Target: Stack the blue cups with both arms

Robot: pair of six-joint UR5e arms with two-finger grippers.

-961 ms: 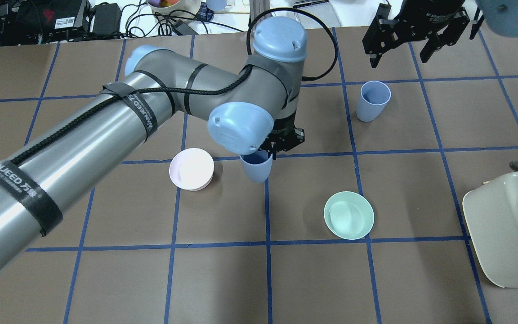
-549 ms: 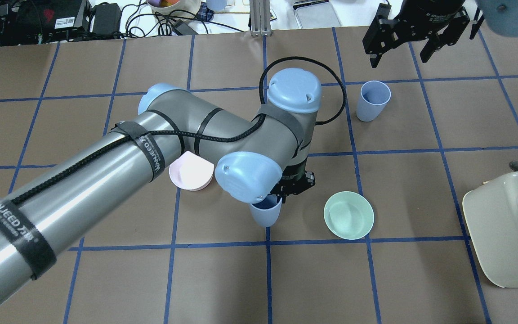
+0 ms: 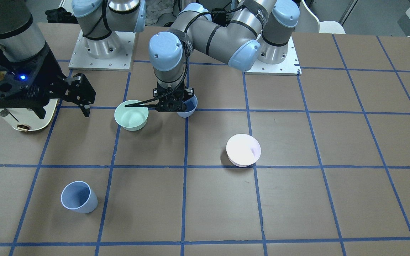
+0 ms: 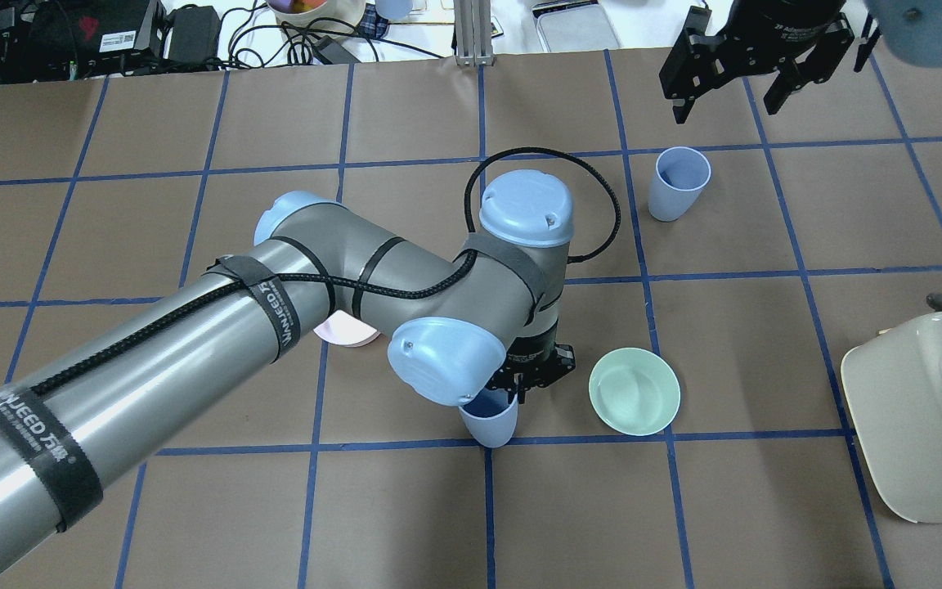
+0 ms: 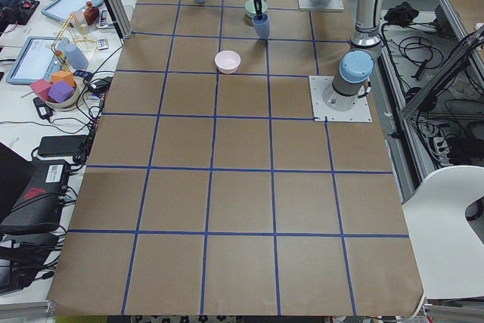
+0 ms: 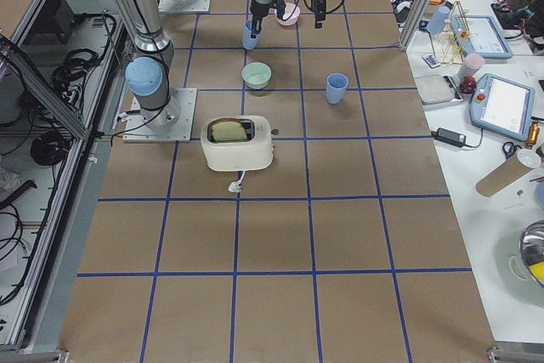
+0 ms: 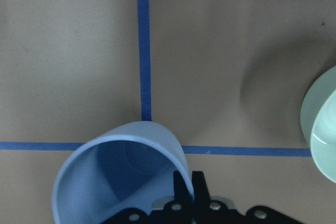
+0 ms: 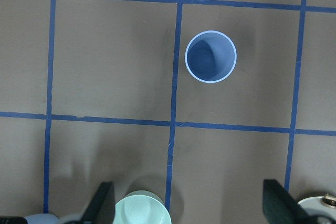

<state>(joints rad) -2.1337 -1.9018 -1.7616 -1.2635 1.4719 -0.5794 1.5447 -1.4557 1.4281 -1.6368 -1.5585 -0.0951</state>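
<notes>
My left gripper (image 4: 522, 391) is shut on the rim of one pale-blue cup (image 4: 489, 421) and holds it slightly tilted, low over a blue tape crossing. The cup hangs just left of the mint-green bowl in the overhead view. In the left wrist view the fingers (image 7: 185, 190) pinch the cup's wall (image 7: 126, 156). The held cup also shows in the front view (image 3: 188, 106). The second blue cup (image 4: 678, 184) stands upright and alone at the far right. My right gripper (image 4: 724, 98) is open and empty, high above and just beyond it. The right wrist view looks straight down into that cup (image 8: 210, 56).
A mint-green bowl (image 4: 634, 391) sits right beside the held cup. A pale pink bowl (image 3: 243, 150) sits on the other side, mostly hidden under my left arm in the overhead view. A cream toaster (image 4: 921, 409) stands at the right edge of the overhead view.
My left arm has carried the blue cup toward the robot's side of the table, to a spot beside the green bowl. My right gripper and the second cup have not moved.
</notes>
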